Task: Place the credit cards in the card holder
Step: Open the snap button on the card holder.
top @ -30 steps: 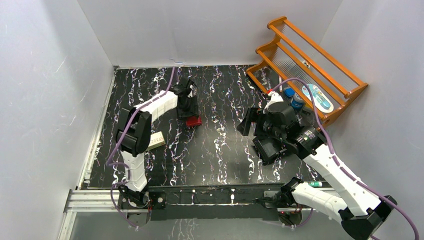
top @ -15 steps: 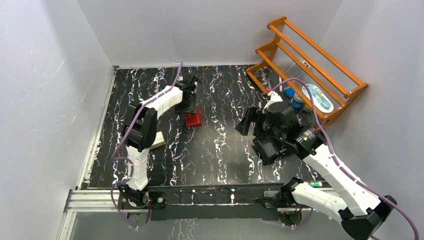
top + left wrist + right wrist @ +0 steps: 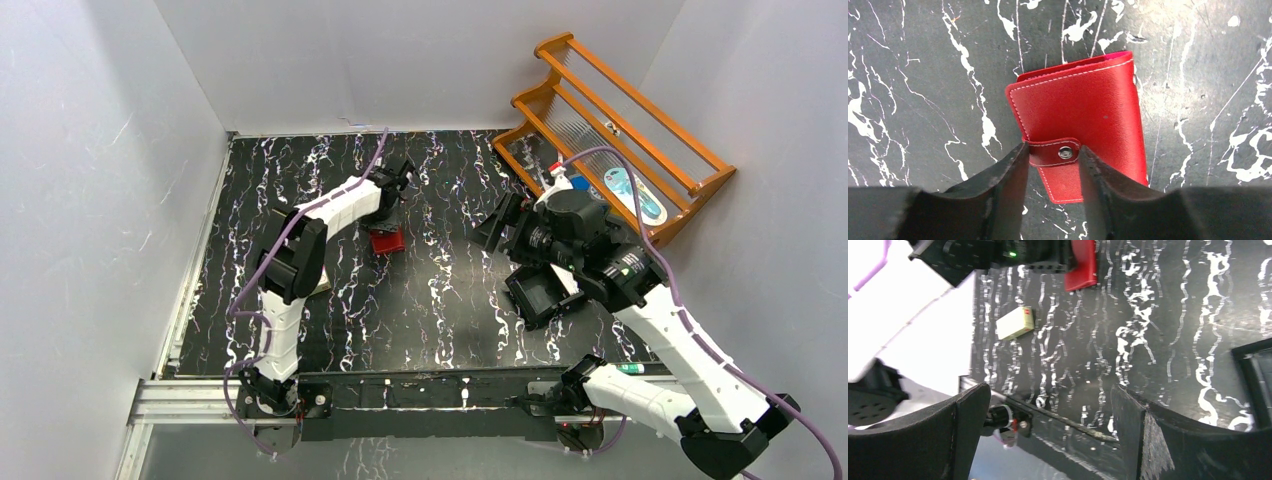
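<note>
The card holder point(image 3: 1083, 115) is a red folding case, closed, with a snap strap across its near edge. It lies flat on the black marbled table and also shows in the top view point(image 3: 386, 241) and the right wrist view point(image 3: 1083, 262). My left gripper point(image 3: 1053, 150) hangs over its near edge with the jaws a little apart, one on each side of the snap strap; in the top view it point(image 3: 392, 212) is just behind the holder. My right gripper point(image 3: 1048, 390) is open and empty, held above the table's middle right point(image 3: 495, 225). No credit cards are in view.
A black open box point(image 3: 540, 292) sits under my right arm. A cream block point(image 3: 1014, 322) lies near the left arm's elbow. An orange wooden rack point(image 3: 610, 120) holding small items stands at the back right. White walls close in the table.
My left gripper has partly closed over the card holder, which stays in place. My right gripper has risen and swung slightly toward the back.
</note>
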You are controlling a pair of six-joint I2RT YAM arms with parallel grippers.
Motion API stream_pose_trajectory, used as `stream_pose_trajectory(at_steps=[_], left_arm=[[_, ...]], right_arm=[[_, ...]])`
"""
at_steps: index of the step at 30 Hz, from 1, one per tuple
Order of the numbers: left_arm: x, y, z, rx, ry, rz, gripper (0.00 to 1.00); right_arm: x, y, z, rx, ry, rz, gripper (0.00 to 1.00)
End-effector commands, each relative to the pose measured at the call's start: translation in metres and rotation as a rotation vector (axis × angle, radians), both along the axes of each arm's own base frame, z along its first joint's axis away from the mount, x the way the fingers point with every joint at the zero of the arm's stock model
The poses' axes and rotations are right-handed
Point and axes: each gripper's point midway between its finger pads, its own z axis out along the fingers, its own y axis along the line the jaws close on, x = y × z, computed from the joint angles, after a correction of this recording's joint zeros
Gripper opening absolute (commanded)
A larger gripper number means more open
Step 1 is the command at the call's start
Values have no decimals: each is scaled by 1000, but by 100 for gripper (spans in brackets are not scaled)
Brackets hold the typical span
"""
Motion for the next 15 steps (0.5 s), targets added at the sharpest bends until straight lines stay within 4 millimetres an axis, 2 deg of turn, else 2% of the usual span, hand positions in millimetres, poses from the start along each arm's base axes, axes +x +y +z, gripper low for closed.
stream_pose_trajectory(at_steps=[1,4,6,9,15], left_arm=[[-28,13,-22,106,89,-24,31],[-39,13,-30,98,126,-35,10],[-46,7,-33,60,150,-49,2],[-52,-3,-29,-4,164,-57,0],[-60,-33,3,-203,154,-77,0]], right_arm=[[-11,14,43,175,52,11,98],[-22,25,47,240,124,50,98],[-30,31,50,280,168,82,98],[-31,35,55,311,163,100,98],[-22,31,67,280,126,67,98]])
